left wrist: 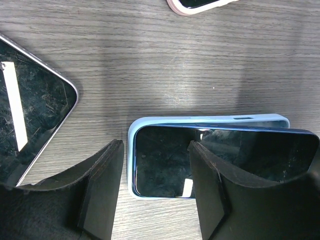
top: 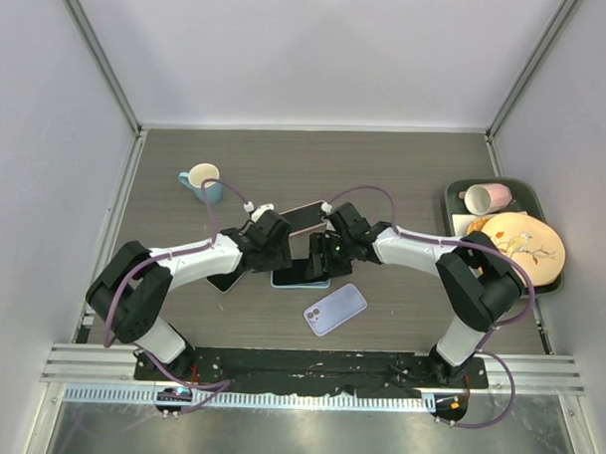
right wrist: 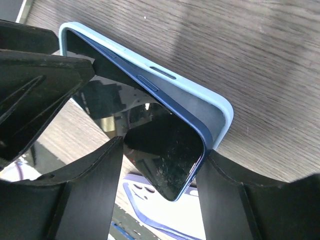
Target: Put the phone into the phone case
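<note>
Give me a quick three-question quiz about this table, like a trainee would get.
1. True or false: the dark blue phone lies fully flat inside the light blue case.
2. What colour is the spare case lying nearest the arm bases? A lavender, B green, C red.
3. Fill in: the tray holding the plate is on the robot's ____ side.
Key: 1 false, one end is lifted out; 2 A; 3 right.

- Three phones: dark blue phone [left wrist: 240, 142], silver-edged phone [left wrist: 40, 115], pink-cased phone [top: 303, 216]
- Two more cases: light-blue case [left wrist: 210, 120], lavender case [top: 335, 309]
- Two mugs: blue mug [top: 202, 182], pink mug [top: 486, 198]
- One plate [top: 526, 250] (patterned)
- One tray [top: 452, 207]
</note>
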Controlling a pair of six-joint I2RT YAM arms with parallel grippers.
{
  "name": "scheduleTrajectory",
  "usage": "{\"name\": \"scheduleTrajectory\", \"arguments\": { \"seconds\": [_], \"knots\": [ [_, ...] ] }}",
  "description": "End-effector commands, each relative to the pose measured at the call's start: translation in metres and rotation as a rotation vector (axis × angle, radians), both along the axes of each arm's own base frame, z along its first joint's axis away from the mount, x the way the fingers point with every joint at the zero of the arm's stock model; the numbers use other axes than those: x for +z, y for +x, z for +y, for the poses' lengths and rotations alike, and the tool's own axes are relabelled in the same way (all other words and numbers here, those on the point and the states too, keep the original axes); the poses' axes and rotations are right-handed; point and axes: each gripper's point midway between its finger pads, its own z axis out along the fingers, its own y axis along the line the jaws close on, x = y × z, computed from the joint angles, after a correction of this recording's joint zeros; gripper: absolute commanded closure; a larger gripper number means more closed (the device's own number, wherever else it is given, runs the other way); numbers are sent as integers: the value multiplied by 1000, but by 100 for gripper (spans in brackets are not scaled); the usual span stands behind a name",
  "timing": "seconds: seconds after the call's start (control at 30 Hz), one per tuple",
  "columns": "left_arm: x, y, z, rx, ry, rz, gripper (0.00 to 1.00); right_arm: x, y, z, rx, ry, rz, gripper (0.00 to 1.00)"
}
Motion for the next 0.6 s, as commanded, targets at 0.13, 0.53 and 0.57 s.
{"name": "scheduleTrajectory", "arguments": {
  "seconds": [0.13, 0.53, 0.57],
  "knots": [
    [-5, -12, -5, -38, -11, 53, 42, -51, -23, -24, 102, -308, -3, 37],
    [-1, -16, -7, -50, -42, 56, 42, -59, -34, -9, 156, -305, 49, 37],
    [-1, -16, -7, -49, -42, 54, 42, -58, -36, -6, 164, -299, 49, 37]
  ]
}}
